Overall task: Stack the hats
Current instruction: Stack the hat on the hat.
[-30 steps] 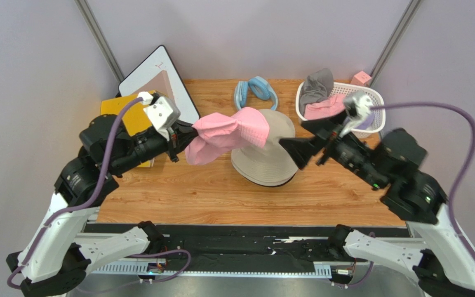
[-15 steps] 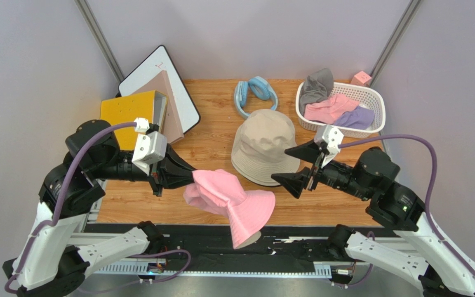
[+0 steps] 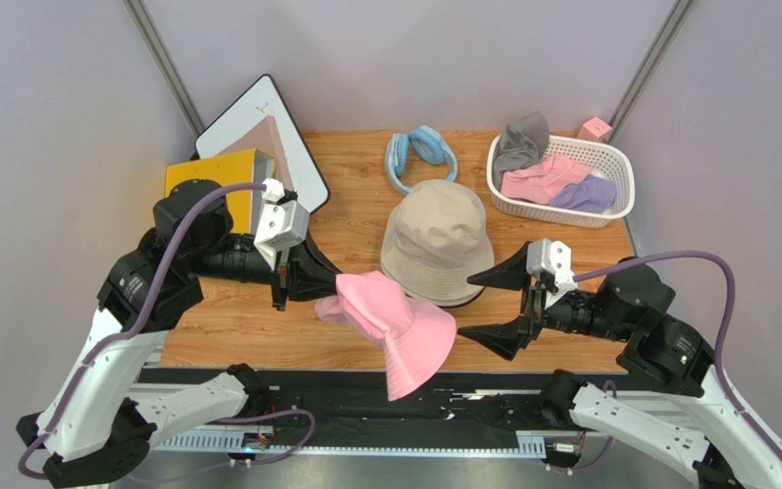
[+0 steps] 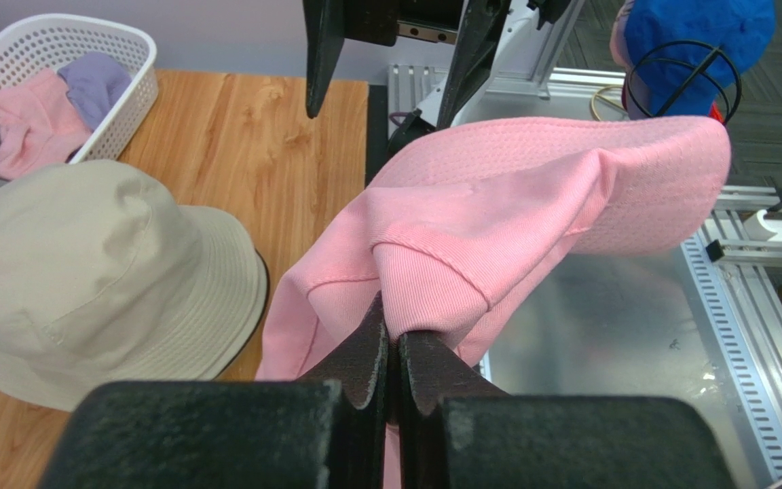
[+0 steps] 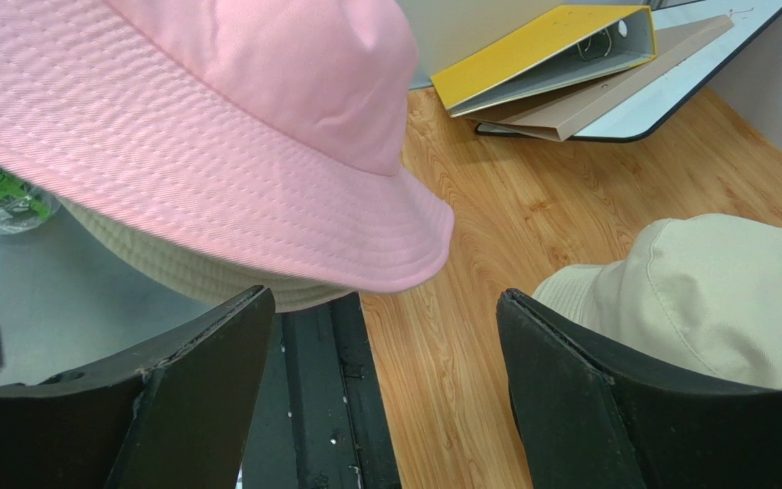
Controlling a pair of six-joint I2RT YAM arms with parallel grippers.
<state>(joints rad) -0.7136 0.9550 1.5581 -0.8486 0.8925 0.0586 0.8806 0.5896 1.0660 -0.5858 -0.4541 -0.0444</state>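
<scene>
– Where's the soft pink cloth bucket hat (image 3: 397,328)?
– On the near side, pinched tight in your left gripper (image 3: 332,291). Your right gripper (image 3: 482,304) stands wide, holding nothing.
– How will it handle?
– Light and floppy, I think. Grab its loose brim on the right.

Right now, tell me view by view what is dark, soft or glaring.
Top external: even soft light, all sharp, only a faint shadow under the brim of the beige hat. Left wrist: the left gripper is a dark, featureless mass near the lens; the pink hat is crisp. Right wrist: hat weave sharp, no glare; the right gripper near-black.
</scene>
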